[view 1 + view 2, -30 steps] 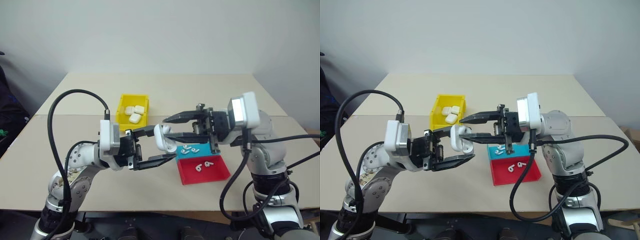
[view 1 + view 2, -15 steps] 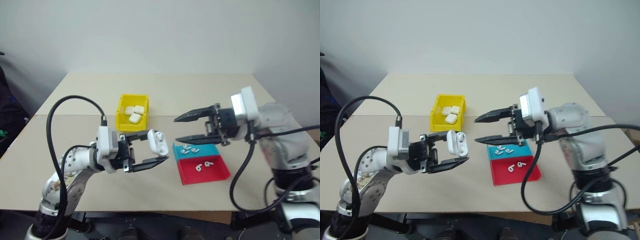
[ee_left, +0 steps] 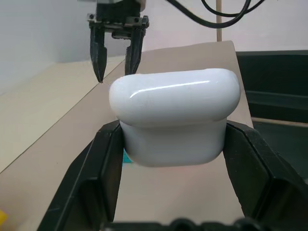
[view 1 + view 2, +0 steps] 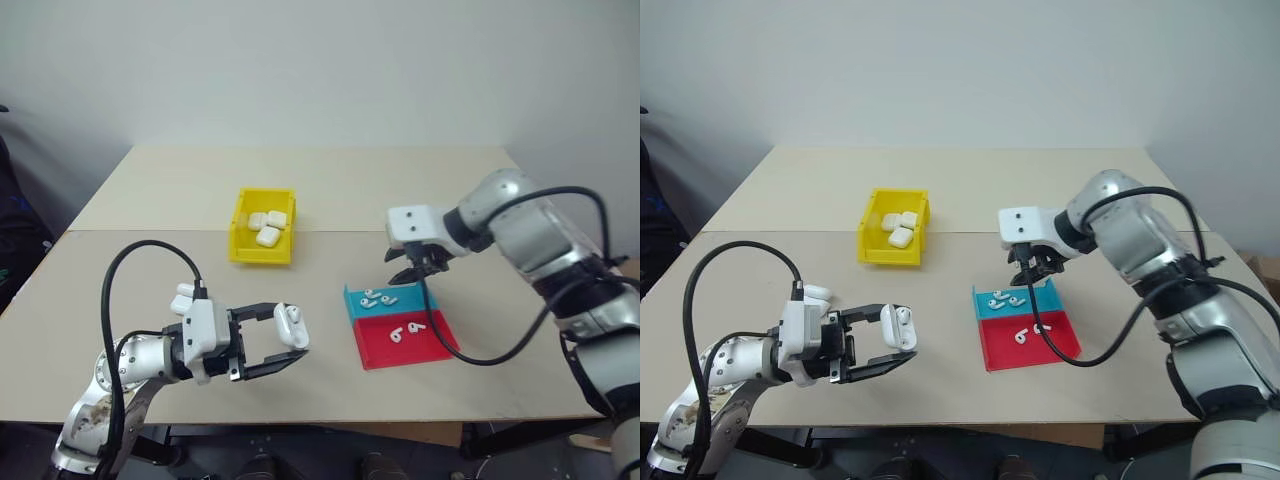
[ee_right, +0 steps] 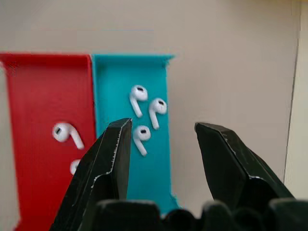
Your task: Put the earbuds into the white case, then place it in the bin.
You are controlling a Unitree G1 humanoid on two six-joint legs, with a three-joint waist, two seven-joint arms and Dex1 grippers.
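Both hands are moving apart now: left hand [image 4: 283, 347] is lowering, gripping the white case [image 4: 291, 326], while right hand [image 5: 161, 144], half open, is descending over the earbuds [image 5: 147, 113] for picking.

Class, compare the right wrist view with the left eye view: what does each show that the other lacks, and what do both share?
Right wrist view alone: a close look between the open right gripper fingers, slanting down at the earbuds.
Left eye view alone: the yellow bin holding white cases, and the left gripper shut on the open case.
Both: the teal-and-red tray with earbuds in both halves, on the table.
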